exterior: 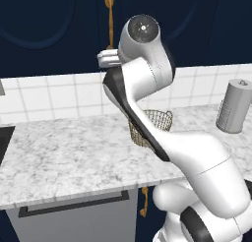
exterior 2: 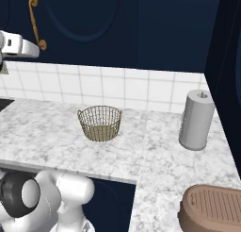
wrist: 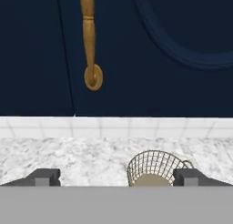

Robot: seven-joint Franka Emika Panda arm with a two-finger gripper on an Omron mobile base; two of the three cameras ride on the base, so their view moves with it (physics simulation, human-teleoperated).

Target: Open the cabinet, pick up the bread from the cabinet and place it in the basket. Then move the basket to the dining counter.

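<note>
Cabinet (wrist: 136, 50) doors are closed, dark navy with arched panels, and they hang above the white tile wall (exterior 2: 117, 87) and the marbled counter (exterior 2: 155, 146). Its brass handle (wrist: 89, 36) runs vertically beside the seam between two doors; in the hand view it stands left of centre, with its round lower foot just above the tiles. The bread cannot be seen with the doors closed.

The gripper (wrist: 117, 178) is raised in front of the cabinet, at about the height of the lower door edge, and it faces the doors. It touches nothing. Its two dark fingertips (wrist: 43, 177) stand wide apart and nothing is between them. The handle is farther away and higher than the fingertips, a little left of the middle line between them, so it is apart from the gripper. In the left base view the white hand (exterior: 109, 58) shows just below the lower end of the handle (exterior: 109, 15).

The basket (exterior 2: 100, 123) stands upright on the counter, below the gripper and near the tile wall. It is golden wire mesh, round, narrower at the base. In the hand view it sits between the fingertips, closer to the right one, but much lower and well apart from them.

On the right side of the counter stands a grey cylinder (exterior 2: 196, 120), well apart from the basket. Nearer, at the right edge, lies a brown ribbed object (exterior 2: 212, 212).
</note>
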